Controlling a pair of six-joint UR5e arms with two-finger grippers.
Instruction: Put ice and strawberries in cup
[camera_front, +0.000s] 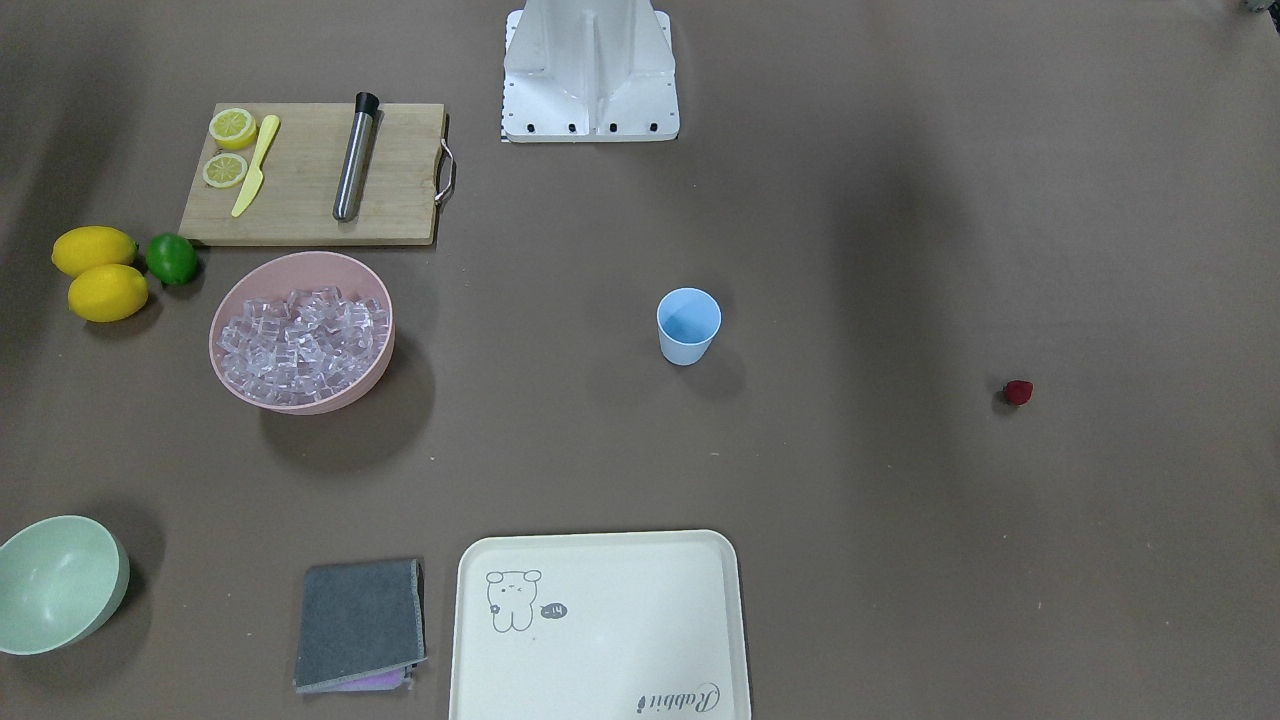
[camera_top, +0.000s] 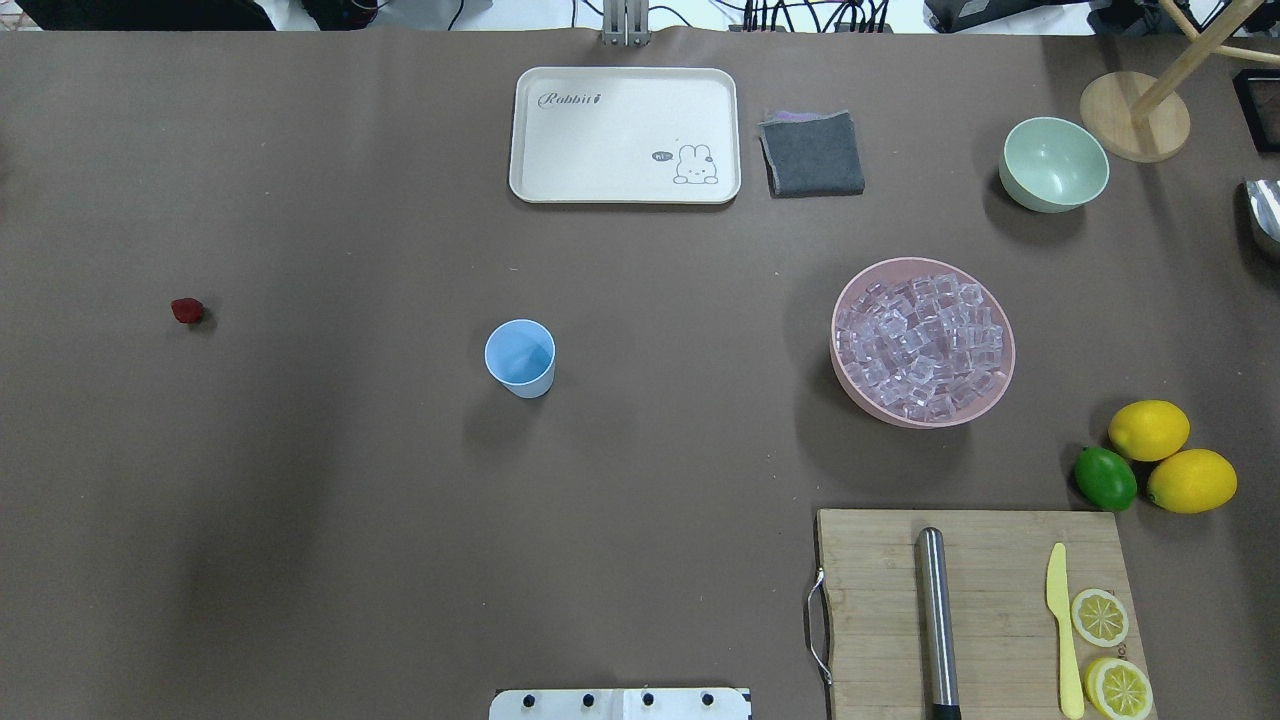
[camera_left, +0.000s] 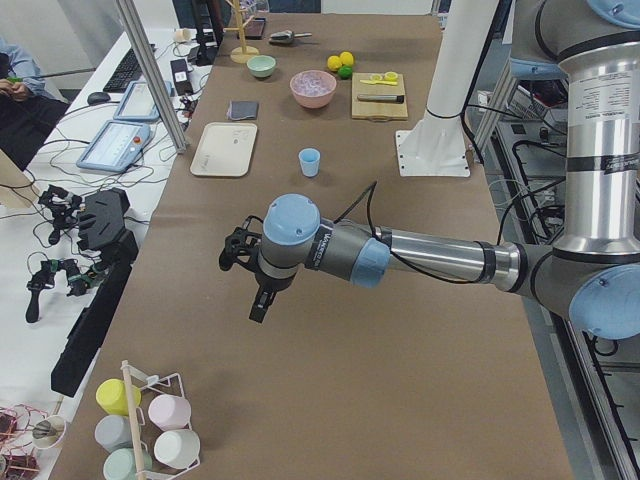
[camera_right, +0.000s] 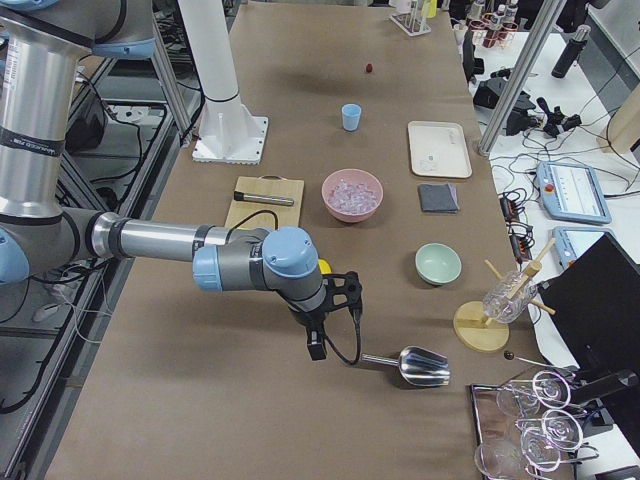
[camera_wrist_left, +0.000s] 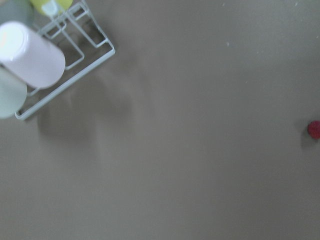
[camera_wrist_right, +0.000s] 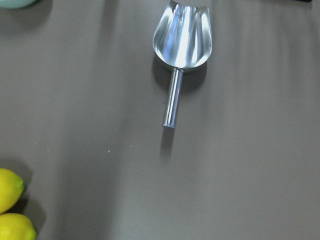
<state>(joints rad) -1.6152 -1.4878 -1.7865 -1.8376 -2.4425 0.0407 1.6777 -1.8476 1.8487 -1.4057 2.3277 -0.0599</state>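
The light blue cup (camera_front: 688, 325) stands upright near the table's middle, also in the overhead view (camera_top: 520, 357). The ice (camera_top: 920, 335) is piled in a pink bowl (camera_top: 850, 380) to the cup's right in the overhead view. One dark red strawberry (camera_top: 187, 310) lies alone far to the cup's left; it also shows at the right edge of the left wrist view (camera_wrist_left: 314, 129). My left gripper (camera_left: 256, 303) hangs above the table beyond the strawberry. My right gripper (camera_right: 316, 347) hangs near a metal scoop (camera_wrist_right: 182, 35). I cannot tell whether either is open or shut.
A cutting board (camera_top: 980, 600) holds a steel muddler, a yellow knife and lemon halves. Two lemons (camera_top: 1170, 455) and a lime (camera_top: 1105, 478) lie beside it. A cream tray (camera_top: 625, 135), a grey cloth (camera_top: 812, 153) and a pale green bowl (camera_top: 1055, 163) lie along the far edge. A cup rack (camera_wrist_left: 55, 65) stands at the left end.
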